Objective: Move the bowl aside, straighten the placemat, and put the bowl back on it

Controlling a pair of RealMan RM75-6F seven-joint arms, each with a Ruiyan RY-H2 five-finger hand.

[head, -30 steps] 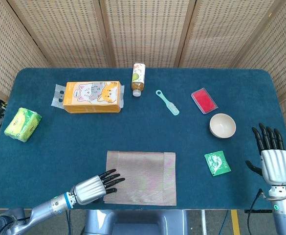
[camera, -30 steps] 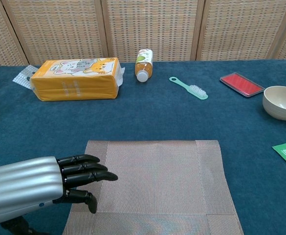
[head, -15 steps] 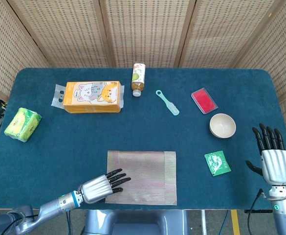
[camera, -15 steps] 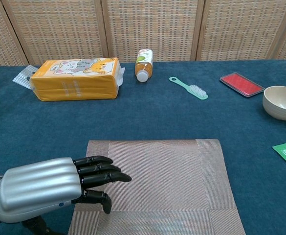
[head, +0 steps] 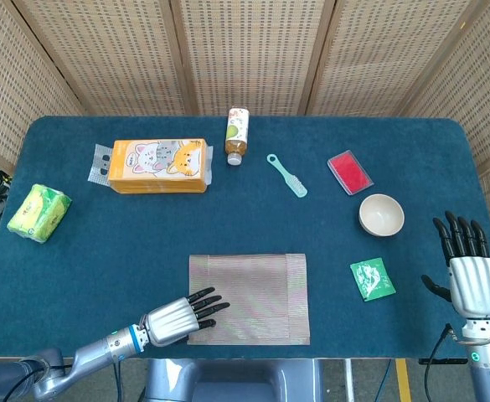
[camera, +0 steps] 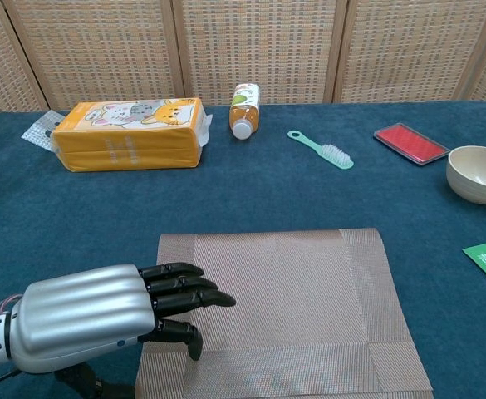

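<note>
A woven beige placemat (head: 253, 296) (camera: 284, 307) lies near the table's front edge, about square to it. My left hand (head: 182, 312) (camera: 110, 316) lies flat with its fingertips pressing on the mat's front left corner and holds nothing. The cream bowl (head: 381, 214) (camera: 478, 174) stands upright on the blue cloth, off the mat to the right. My right hand (head: 466, 266) hovers by the table's right edge, fingers spread, nothing in it, below and right of the bowl.
A green packet (head: 373, 279) lies between mat and right hand. A red case (head: 349, 172), a teal brush (head: 287, 175), a bottle on its side (head: 237, 135) and an orange tissue pack (head: 157, 165) sit further back. A yellow-green bag (head: 38, 213) is far left.
My left hand has slid toward the right with the placemat under its fingers; the mat has shifted right and a little away from the front edge. Bowl and right hand are unmoved.
</note>
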